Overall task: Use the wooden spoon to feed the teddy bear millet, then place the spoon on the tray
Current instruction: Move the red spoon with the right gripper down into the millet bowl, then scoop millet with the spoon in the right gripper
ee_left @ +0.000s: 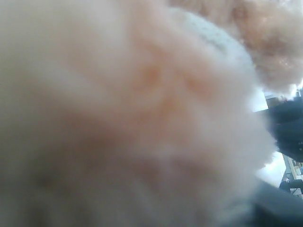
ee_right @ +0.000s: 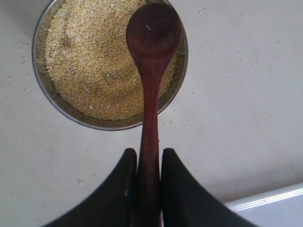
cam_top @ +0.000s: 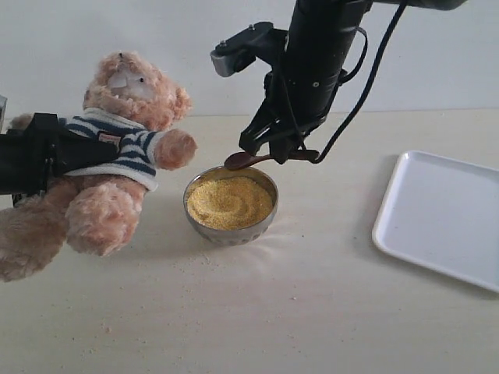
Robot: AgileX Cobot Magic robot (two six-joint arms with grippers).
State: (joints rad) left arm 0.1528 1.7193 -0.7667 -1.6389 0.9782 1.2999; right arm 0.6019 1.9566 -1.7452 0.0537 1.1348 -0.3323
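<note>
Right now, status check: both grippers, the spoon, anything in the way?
Right gripper shut on the wooden spoon, almost no grain in it, poised over the millet. Left gripper shut on the teddy bear. Nothing seen between spoon and bear.

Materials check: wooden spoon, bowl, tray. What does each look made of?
wooden spoon: wood, dark reddish-brown, with a glossy sheen that suggests lacquer.
bowl: metal, polished; its rim and wall reflect light, so probably steel.
tray: white and smooth with a low rounded rim; looks like plastic or melamine, but the pictures cannot settle which.
</note>
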